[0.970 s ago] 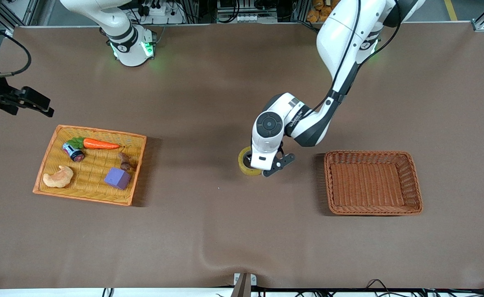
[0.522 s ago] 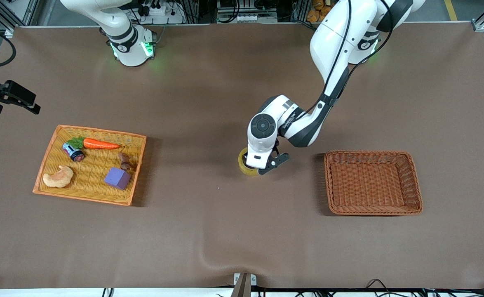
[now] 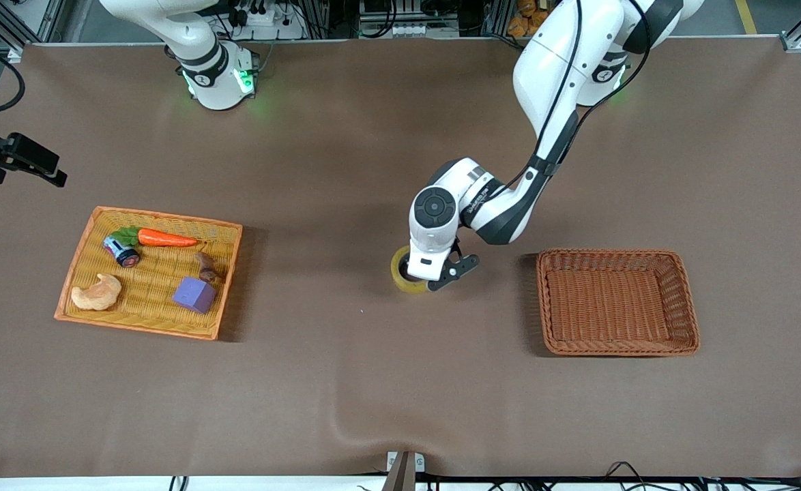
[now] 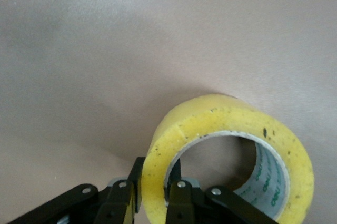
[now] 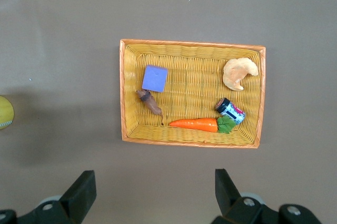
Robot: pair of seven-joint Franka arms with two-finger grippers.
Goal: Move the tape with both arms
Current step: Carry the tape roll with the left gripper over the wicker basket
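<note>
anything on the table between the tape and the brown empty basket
Nothing visible. The tape, with the left gripper shut on its wall, is separated from the brown basket only by bare table. The right gripper hangs open above the yellow tray.

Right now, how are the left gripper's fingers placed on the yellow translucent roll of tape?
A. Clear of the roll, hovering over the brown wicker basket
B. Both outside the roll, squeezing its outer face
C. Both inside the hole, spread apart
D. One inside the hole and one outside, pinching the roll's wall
D. In the left wrist view the left gripper pinches the wall of the yellow translucent roll of tape, one of its fingers inside the hole and the other outside.
</note>
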